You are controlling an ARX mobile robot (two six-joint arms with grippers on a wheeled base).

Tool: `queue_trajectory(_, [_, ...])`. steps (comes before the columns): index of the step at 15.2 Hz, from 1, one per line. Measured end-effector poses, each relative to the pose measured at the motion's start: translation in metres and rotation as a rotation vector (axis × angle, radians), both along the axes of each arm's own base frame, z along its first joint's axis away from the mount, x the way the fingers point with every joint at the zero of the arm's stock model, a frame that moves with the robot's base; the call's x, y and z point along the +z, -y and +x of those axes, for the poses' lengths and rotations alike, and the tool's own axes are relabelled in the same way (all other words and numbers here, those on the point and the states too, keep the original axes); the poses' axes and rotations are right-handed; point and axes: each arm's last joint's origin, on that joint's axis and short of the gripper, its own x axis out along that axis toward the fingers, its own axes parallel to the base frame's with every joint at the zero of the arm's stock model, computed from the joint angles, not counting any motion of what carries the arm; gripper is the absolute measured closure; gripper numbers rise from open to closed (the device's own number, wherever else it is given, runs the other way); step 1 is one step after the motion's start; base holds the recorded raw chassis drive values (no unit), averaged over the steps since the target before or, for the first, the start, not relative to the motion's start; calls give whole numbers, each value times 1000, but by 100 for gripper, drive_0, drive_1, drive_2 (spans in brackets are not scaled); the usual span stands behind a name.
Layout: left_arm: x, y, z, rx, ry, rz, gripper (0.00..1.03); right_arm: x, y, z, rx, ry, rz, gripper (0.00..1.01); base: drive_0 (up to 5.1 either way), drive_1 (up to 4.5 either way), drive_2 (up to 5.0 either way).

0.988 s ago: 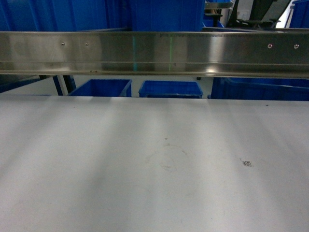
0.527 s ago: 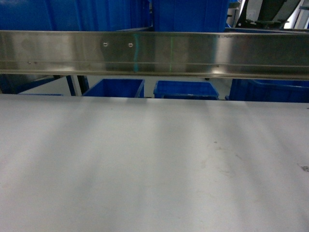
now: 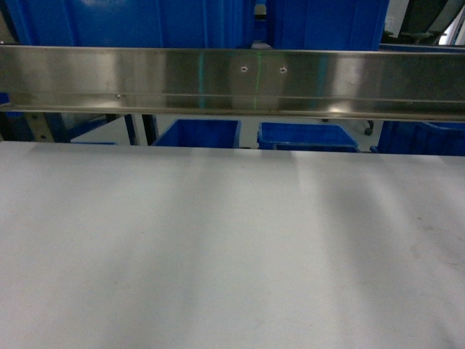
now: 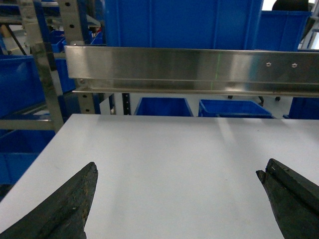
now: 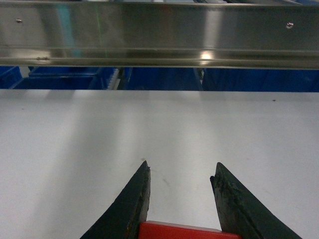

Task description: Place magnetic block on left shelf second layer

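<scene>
The magnetic block [image 5: 179,231], red, sits between the fingers of my right gripper [image 5: 182,163], which is shut on it; only its top edge shows at the bottom of the right wrist view. My left gripper [image 4: 180,164] is open, its dark fingers far apart with nothing between them, above the white tabletop [image 4: 169,159]. A steel post rack [image 4: 44,74] with blue crates stands at the left edge of the left wrist view; I cannot tell which tier is the left shelf second layer. Neither gripper appears in the head view.
A shiny steel rail [image 3: 232,80] runs across above the far edge of the white tabletop [image 3: 232,240]. Beyond it stand low blue crates [image 3: 196,133] and taller blue crates [image 3: 131,22] behind the rail.
In the head view the rail's screws and the blue crates have slid to the right, so the view has moved leftward along the table.
</scene>
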Motion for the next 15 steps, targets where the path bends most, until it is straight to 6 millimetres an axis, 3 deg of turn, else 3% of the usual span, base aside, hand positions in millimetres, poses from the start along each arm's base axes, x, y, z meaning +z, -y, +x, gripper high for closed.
queue_trajectory(15, [0,0,0,-2,0,0,5,0,0,0,0,-2,0,68,-500,242,242])
